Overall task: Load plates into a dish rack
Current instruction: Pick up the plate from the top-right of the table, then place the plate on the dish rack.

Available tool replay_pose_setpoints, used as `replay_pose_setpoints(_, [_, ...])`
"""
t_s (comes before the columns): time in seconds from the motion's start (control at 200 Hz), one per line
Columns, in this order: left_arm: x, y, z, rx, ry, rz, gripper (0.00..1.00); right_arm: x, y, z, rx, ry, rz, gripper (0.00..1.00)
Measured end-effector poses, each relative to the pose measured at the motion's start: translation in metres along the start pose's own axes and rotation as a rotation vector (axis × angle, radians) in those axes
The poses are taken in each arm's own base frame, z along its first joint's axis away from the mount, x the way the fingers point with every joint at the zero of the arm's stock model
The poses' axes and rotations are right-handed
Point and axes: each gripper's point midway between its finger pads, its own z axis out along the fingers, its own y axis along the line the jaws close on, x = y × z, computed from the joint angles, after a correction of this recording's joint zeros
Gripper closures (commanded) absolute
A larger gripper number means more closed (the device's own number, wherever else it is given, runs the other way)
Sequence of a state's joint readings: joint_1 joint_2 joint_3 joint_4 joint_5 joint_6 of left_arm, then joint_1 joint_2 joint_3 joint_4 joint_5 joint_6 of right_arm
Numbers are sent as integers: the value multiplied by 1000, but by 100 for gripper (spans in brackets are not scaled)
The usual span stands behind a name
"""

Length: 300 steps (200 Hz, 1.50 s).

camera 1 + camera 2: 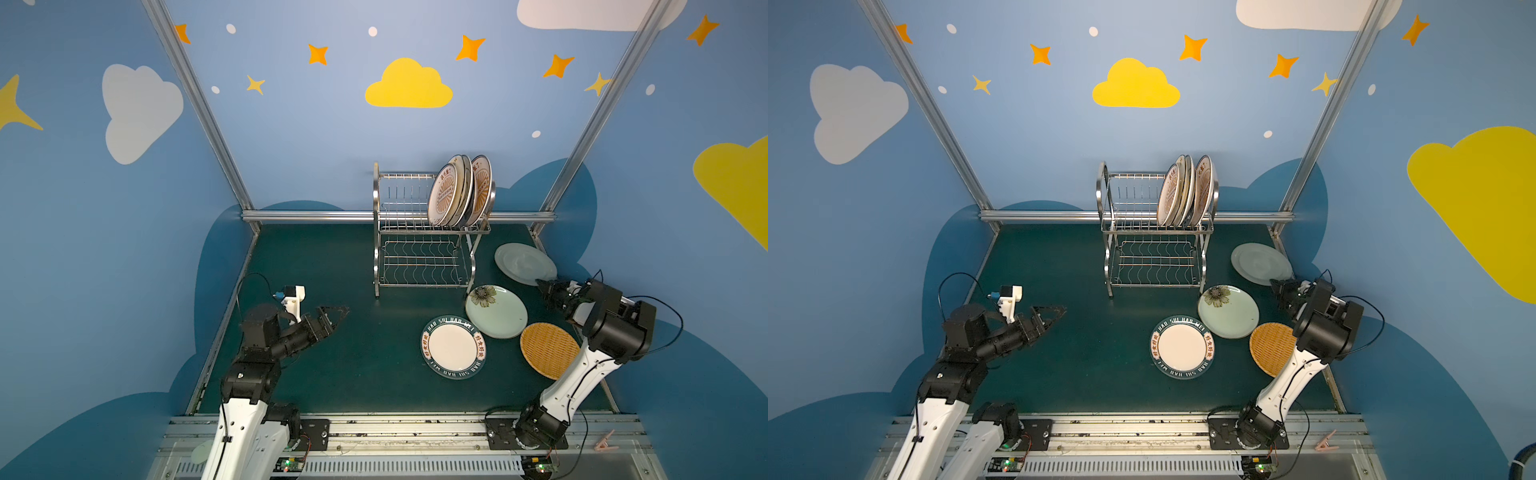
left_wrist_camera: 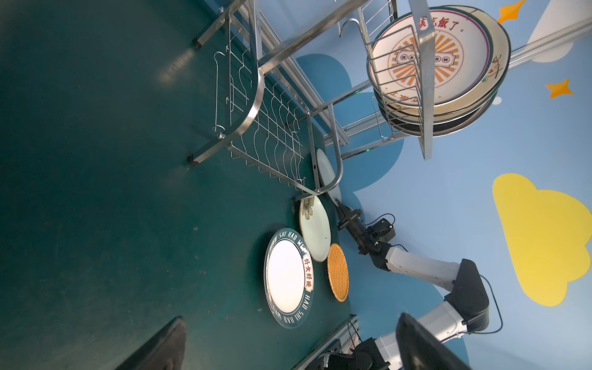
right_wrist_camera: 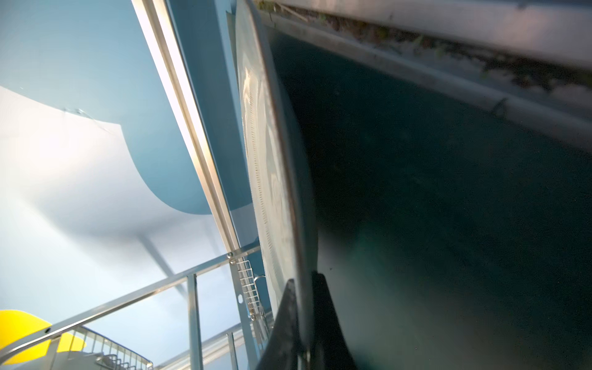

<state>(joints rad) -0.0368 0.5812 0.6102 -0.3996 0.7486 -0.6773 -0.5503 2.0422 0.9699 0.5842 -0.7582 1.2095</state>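
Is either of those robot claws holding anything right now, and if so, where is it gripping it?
The right gripper pinches the plain pale green plate by its rim, on the side facing the arm. The left gripper is open and empty.

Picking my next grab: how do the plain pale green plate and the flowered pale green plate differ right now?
The plain plate has a bare face; the flowered plate carries a dark bloom near its rim. The right gripper is shut on the plain plate's rim; the flowered plate is untouched. The plain plate lies farther back than the flowered one. Both are round, pale green and outside the dish rack.
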Motion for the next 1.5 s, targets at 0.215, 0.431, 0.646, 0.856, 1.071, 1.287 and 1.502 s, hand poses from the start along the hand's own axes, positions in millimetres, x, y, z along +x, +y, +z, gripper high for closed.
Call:
replay_pose_setpoints(0.215, [-1, 1, 0, -2, 0, -8, 0, 2, 37, -15, -63, -37, -33, 100])
replay_pose_setpoints(0.431, [-1, 1, 0, -2, 1, -13, 0, 18, 68, -37, -132, -54, -84, 100])
replay_pose_setpoints(0.646, [-1, 1, 0, -2, -1, -15, 0, 46, 72, -64, -142, -59, -82, 100])
replay_pose_setpoints(0.856, [-1, -2, -1, 7, -9, -6, 0, 76, 96, -100, -159, -67, -120, 100])
replay_pose_setpoints(1.071, [-2, -4, -3, 13, -15, 0, 0, 103, 115, -132, -170, -54, -154, 100])
replay_pose_setpoints(1.287, [-1, -8, -6, 25, -27, 13, 0, 130, 96, -152, -110, -11, -99, 100])
replay_pose_setpoints(1.502, [-1, -9, -8, 29, -37, 19, 0, 158, 92, -170, -105, 43, -86, 100])
